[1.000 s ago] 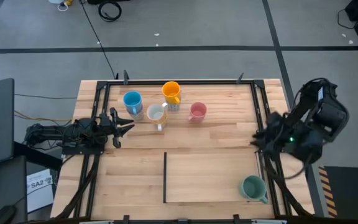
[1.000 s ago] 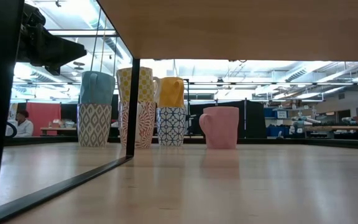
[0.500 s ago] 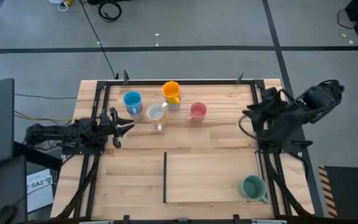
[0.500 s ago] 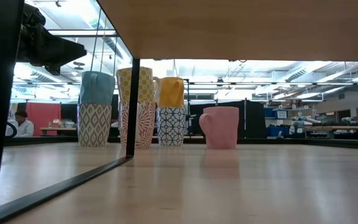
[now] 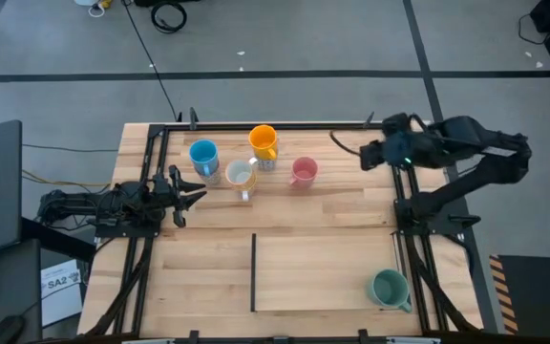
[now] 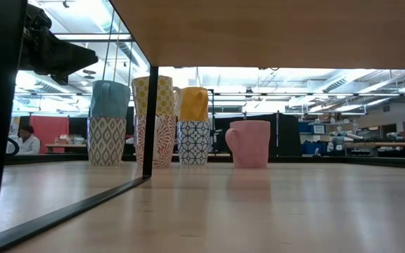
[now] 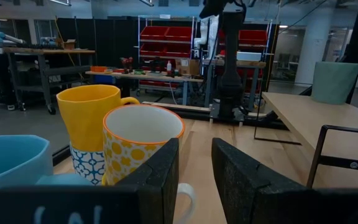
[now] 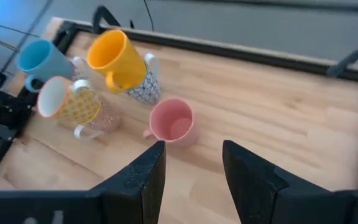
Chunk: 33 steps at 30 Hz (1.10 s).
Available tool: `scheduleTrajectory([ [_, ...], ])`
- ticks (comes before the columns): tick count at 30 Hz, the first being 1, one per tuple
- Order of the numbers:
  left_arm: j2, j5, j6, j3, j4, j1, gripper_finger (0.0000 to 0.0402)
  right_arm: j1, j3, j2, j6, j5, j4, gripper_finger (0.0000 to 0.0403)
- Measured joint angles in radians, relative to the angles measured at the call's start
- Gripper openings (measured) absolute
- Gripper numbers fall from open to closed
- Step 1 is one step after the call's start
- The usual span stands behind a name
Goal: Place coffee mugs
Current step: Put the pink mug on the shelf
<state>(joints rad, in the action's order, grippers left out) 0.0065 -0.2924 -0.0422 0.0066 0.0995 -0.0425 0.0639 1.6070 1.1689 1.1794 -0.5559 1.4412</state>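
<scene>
Gleaming glazed pink mug (image 5: 303, 171) sits rounded on pale grained wooden table (image 5: 332, 248).

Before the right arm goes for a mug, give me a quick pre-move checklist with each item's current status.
1. Right hand empty, fingers apart: ok.
2. Pink mug standing alone and upright on the table, free of the stacks: ok.
3. Path from right hand to pink mug free of other things: ok.
4. Left hand waiting at the table's left edge, holding nothing: ok.
5. Blue mug, orange mug and yellow-dotted mug each sitting on a patterned mug beneath: ok.
6. Green mug upright near the front right corner: ok.
</scene>
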Motion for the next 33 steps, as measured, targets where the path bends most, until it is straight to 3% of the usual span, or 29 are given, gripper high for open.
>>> scheduleTrajectory([
  [13, 0.0, 0.0, 0.001, 0.0, 0.0, 0.0, 0.0102, -0.397, 0.0, 0.235, -0.239, 0.346, -0.08, 0.0165],
  [20, 0.0, 0.0, 0.001, 0.0, 0.0, 0.0, 0.0102, -0.441, -0.001, 0.389, -0.283, 0.403, -0.104, 0.0165],
  [27, 0.0, 0.0, 0.001, 0.0, 0.0, 0.0, 0.0102, -0.448, -0.001, 0.511, -0.35, 0.481, -0.252, 0.0165],
  [33, 0.0, 0.0, 0.002, 0.0, -0.006, 0.0, 0.0102, -0.467, -0.001, 0.584, -0.372, 0.489, -0.258, 0.0165],
])
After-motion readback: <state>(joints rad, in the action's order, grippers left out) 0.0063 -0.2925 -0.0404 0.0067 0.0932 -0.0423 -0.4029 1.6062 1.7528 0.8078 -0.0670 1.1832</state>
